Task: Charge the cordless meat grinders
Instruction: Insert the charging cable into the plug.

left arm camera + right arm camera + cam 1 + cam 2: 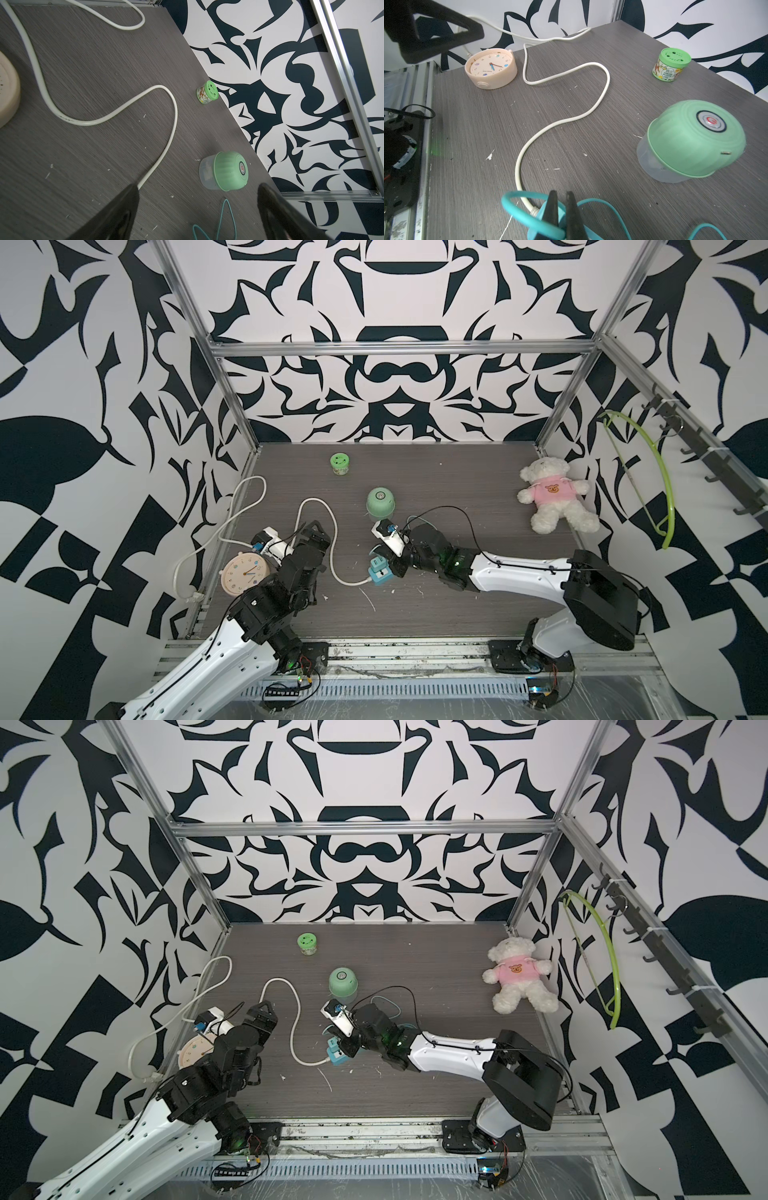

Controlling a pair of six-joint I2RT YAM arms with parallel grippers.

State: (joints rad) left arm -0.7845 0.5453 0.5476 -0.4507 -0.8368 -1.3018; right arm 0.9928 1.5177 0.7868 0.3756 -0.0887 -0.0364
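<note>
Currently your right hand (561, 194) is clenched, its fingers pressed together directly over the blue power block (379, 576) with a loop of teal cable (508, 209) curling round them. You cannot tell from these views whether a plug is pinched between the fingers. This looks like the power-end step, seating the cable in the block. Just beyond that hand, apart from it, the cordless meat grinder (693, 141) stands upright on the counter (477, 124), a small metal slot (725, 153) on its dome rim turned toward the hand, probably the charge port. Your next move likely calls for finding the cable's free end, taking it in a fine pinch and lining it up squarely with that slot. The grinder looks light, so expect it to slide unless it is steadied. Across the white cord (591, 112), your left hand (316, 536) hangs released and empty beside the clock (491, 68). Farther off sits a green-lidded jar (671, 62).
</note>
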